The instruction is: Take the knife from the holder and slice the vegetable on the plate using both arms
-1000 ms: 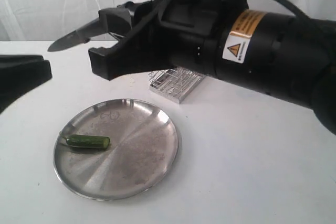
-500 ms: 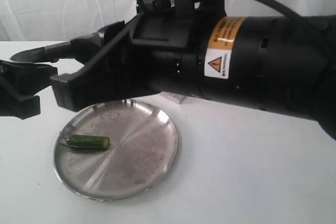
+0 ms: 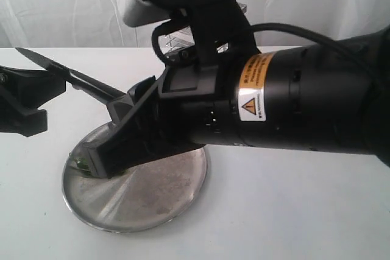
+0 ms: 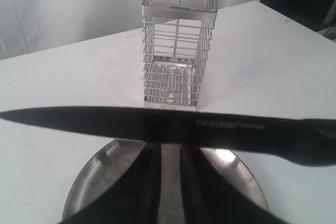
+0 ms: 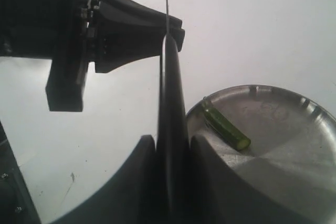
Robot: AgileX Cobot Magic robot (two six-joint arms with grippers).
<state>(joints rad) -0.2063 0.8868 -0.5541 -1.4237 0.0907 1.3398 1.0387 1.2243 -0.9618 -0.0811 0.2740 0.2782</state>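
My right gripper (image 3: 113, 132) is shut on the black handle of the knife (image 3: 55, 68), high above the table. The dark blade slopes up to the left and ends above my left gripper (image 3: 46, 105). The vegetable (image 5: 226, 127), a glossy green cucumber with one cut end, lies on the plate (image 5: 294, 145). The exterior view shows only a green sliver of it (image 3: 79, 164). In the left wrist view the knife (image 4: 210, 129) crosses in front of the left gripper (image 4: 170, 153), whose jaws stand slightly apart, empty, over the plate (image 4: 100, 177).
The wire holder (image 4: 176, 51) stands upright beyond the plate on the white table (image 3: 292, 211). In the exterior view the right arm (image 3: 292, 108) hides most of the holder (image 3: 173, 41). A white curtain hangs behind.
The right arm has swung down and left, bringing its gripper a little lower and hiding the cucumber. The knife now slopes upward. The left gripper moved in, then stayed put.
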